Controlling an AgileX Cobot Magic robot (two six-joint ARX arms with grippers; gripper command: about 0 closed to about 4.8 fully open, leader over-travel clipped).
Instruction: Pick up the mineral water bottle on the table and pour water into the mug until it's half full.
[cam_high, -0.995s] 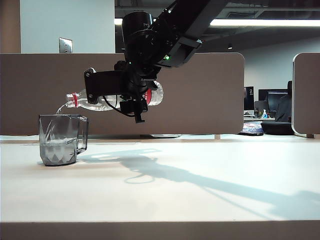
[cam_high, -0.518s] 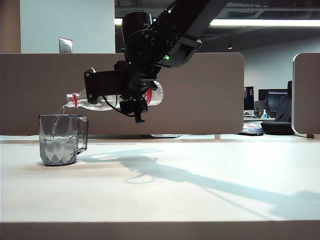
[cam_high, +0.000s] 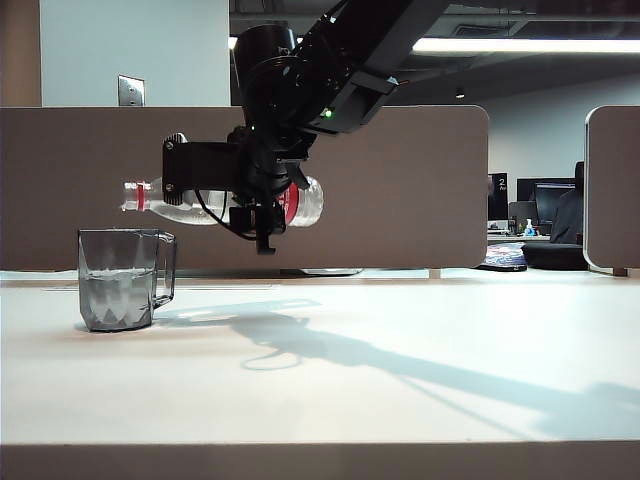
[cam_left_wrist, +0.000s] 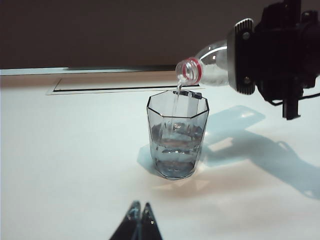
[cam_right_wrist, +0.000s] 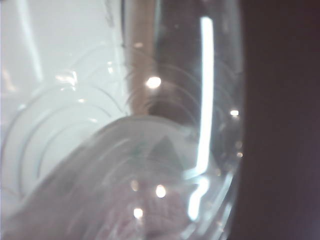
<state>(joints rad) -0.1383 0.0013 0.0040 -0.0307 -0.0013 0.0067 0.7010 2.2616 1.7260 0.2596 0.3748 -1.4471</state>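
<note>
Since a second ago the mineral water bottle (cam_high: 215, 202) has tipped back to level. The mug (cam_high: 120, 280) (partly filled) stands on the table (cam_high: 380, 380) below its mouth, and the right gripper (cam_high: 245, 190) clamps the bottle's body. The left gripper (cam_left_wrist: 138, 214), fingertips together, holds nothing near the mug.

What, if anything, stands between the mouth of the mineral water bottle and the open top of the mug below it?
Nothing solid does. The right gripper holds the mineral water bottle roughly level above the mug, and only air and a thin stream of water lie between them. The left gripper stays low, short of the mug.
</note>
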